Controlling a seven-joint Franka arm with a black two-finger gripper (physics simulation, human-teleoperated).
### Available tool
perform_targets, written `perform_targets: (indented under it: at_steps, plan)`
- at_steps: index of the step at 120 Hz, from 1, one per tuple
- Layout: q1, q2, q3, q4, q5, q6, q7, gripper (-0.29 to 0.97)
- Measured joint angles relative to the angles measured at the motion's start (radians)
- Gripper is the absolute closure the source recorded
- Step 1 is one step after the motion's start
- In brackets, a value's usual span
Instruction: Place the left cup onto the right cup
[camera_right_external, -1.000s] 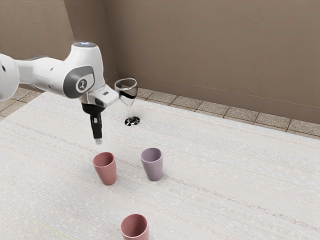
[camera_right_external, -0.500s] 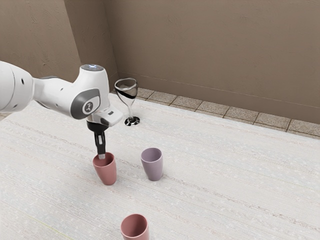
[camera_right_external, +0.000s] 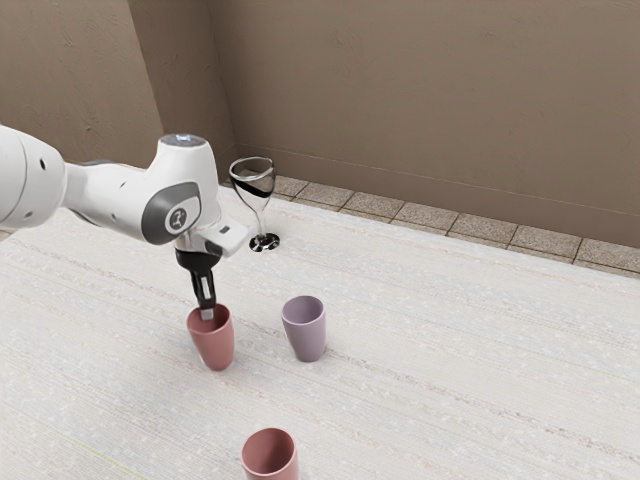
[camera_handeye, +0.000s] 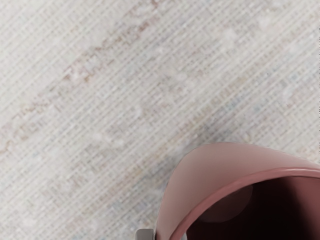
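A dusty-pink cup stands upright on the pale table, to the exterior view's left of a mauve cup, also upright, about a cup's width away. My gripper points straight down, its tip at the pink cup's rim on the side facing the arm. In the wrist view the pink cup lies just under my hand, its rim and dark inside close to the camera.
A second pink cup stands at the table's front edge. A wine glass stands behind the cups near the tiled strip and the wall corner. Bare tabletop stretches to the exterior view's right.
My hand has come down from above the pink cup to its rim. Most of the drop came in the first half second, then only a slight dip. The cups stay where they were.
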Motion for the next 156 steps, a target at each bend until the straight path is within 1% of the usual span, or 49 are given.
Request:
perform_targets:
  at_steps: [15,30,57,73,88,107,156]
  plan:
    - [-0.018,-0.047,-0.004,0.02,0.007,-0.011,-0.015,0.78]
    - [-0.04,-0.074,-0.005,0.086,0.011,-0.054,-0.027,0.78]
    - [-0.087,-0.076,-0.005,0.222,0.013,-0.155,-0.046,0.79]
    - [-0.137,-0.068,-0.005,0.25,0.023,-0.193,-0.056,0.79]
    - [-0.172,-0.039,-0.005,0.289,0.039,-0.211,-0.065,0.79]
    - [-0.2,0.03,-0.005,0.366,0.053,-0.221,-0.073,0.79]
    - [-0.229,0.121,-0.005,0.439,0.057,-0.226,-0.087,0.79]
